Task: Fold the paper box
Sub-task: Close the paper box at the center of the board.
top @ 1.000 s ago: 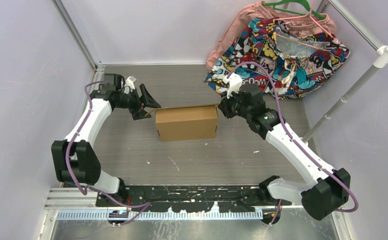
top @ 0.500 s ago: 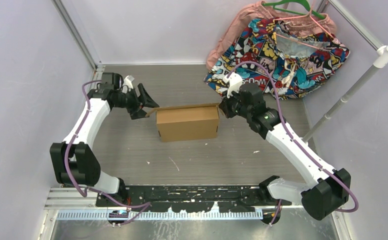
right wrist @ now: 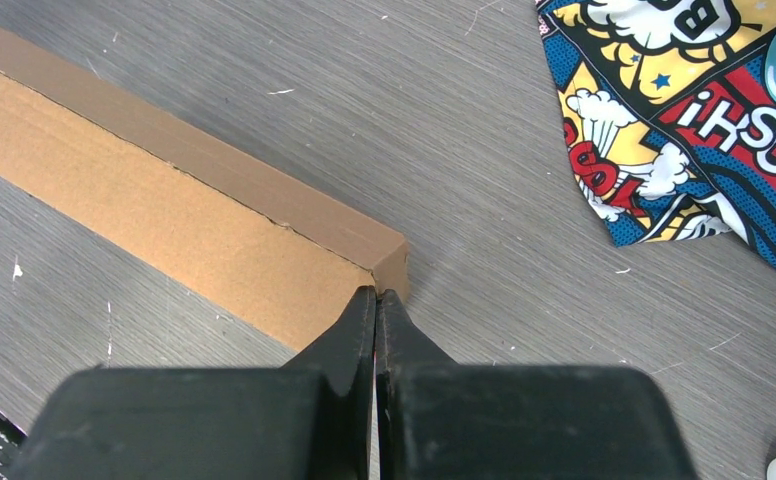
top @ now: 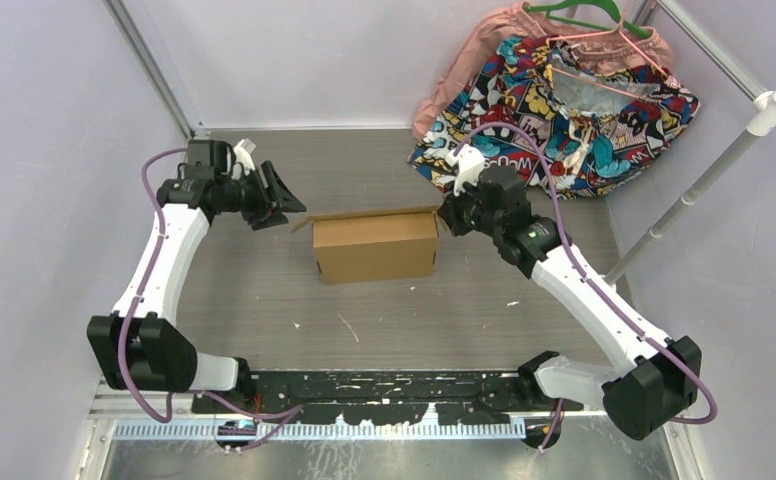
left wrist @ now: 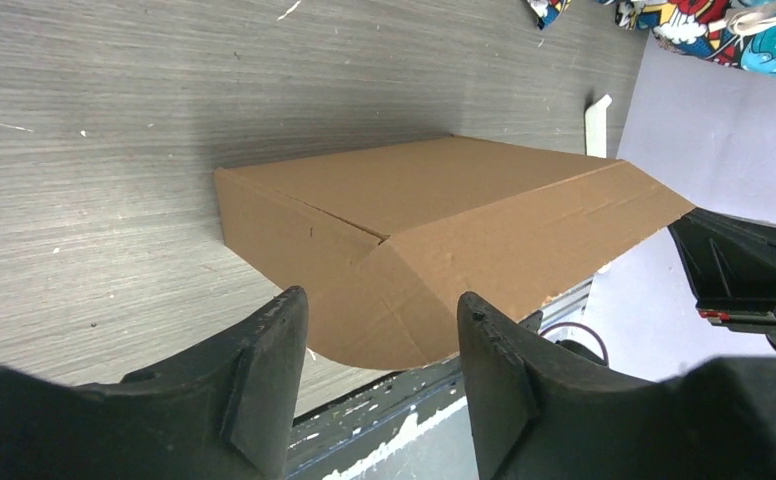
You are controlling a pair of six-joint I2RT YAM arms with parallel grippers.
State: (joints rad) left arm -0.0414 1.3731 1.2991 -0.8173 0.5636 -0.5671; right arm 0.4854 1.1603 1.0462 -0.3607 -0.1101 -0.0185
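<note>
The paper box (top: 374,245) is a partly closed brown cardboard block on the table's middle. A rounded side flap (top: 302,222) sticks out at its left end. My left gripper (top: 282,200) is open and empty, a short way left of that end. In the left wrist view the box (left wrist: 434,215) lies ahead and the flap (left wrist: 394,310) hangs between my fingers (left wrist: 274,340) without touching them. My right gripper (top: 444,215) is shut with its tips at the box's upper right corner. In the right wrist view the tips (right wrist: 376,293) meet the box (right wrist: 164,200) corner, with its right end flap pinched between them.
A comic-print cloth (top: 584,100) with a pink garment and a green hanger (top: 574,12) lies at the back right; it also shows in the right wrist view (right wrist: 684,130). A white pole (top: 704,180) slants along the right. Purple walls close in on both sides.
My left gripper has drawn back leftward and up, away from the box's left end, still open. The right arm and the box have not moved.
</note>
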